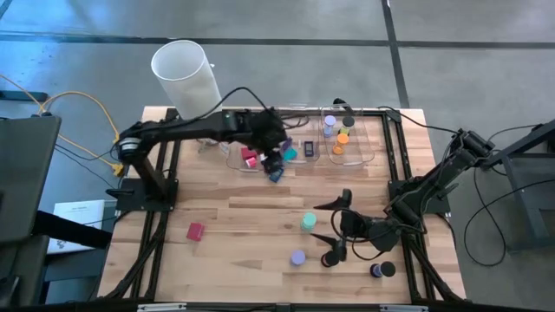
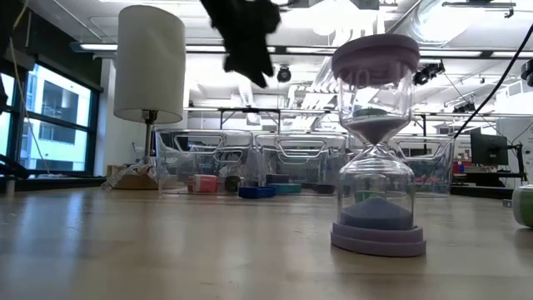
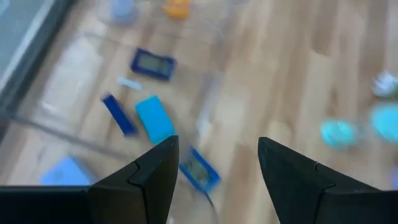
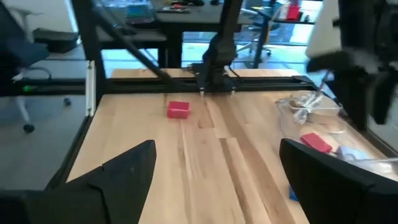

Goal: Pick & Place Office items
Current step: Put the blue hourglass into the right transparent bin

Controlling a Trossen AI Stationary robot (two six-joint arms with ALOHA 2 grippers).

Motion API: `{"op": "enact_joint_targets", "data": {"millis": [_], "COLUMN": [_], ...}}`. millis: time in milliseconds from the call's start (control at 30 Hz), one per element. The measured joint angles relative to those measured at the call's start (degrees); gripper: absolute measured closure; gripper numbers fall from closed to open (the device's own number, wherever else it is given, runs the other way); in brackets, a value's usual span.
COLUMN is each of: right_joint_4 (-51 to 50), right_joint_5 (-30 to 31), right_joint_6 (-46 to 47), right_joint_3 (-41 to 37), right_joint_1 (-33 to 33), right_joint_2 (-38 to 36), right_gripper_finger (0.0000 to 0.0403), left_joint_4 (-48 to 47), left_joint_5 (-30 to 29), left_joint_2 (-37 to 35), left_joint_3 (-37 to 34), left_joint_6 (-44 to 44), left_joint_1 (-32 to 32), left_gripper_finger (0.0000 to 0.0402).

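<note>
office items scattered on table [image 1: 260,208]; left gripper [image 1: 279,156] open above bins [image 1: 347,156]; right gripper [image 1: 334,230] open, raised.

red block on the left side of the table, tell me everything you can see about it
The red block is a small, boxy piece, solid pinkish red with flat faces, plastic by the look of it. It lies flat on the bare wooden table near the left edge, alone, with nothing touching it. The right wrist view shows it the same way, resting on the planks near the table's dark frame. Neither gripper is near it, and it sits well away from the clear bins.
</note>
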Motion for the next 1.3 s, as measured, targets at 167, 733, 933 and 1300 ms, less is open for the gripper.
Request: {"op": "enact_joint_targets", "data": {"millis": [167, 733, 933, 1300], "right_joint_4": [1.38, -5.49, -24.12, -64.94], "right_joint_5": [-4.45, -14.03, -14.36, -34.19], "right_joint_6": [-1.74, -5.53, 3.06, 58.83], "right_joint_3": [0.0, 13.06, 22.3, 29.53], "right_joint_1": [-0.11, -0.11, -0.22, -1.53], "right_joint_2": [0.0, -0.07, 3.12, 6.23], "right_gripper_finger": [0.0071, 0.0071, 0.0082, 0.0101], "left_joint_4": [-13.09, -43.89, -44.67, -44.13], "left_joint_5": [0.18, -9.76, -13.51, -21.04], "left_joint_2": [-3.74, -5.06, -6.37, -9.8], "left_joint_3": [-0.38, -0.55, -1.53, -2.58], "left_joint_6": [-1.0, -17.82, -17.72, -26.51], "left_joint_1": [-4.34, -26.41, -37.11, -51.1], "left_gripper_finger": [0.0188, 0.0188, 0.0188, 0.0188]}}
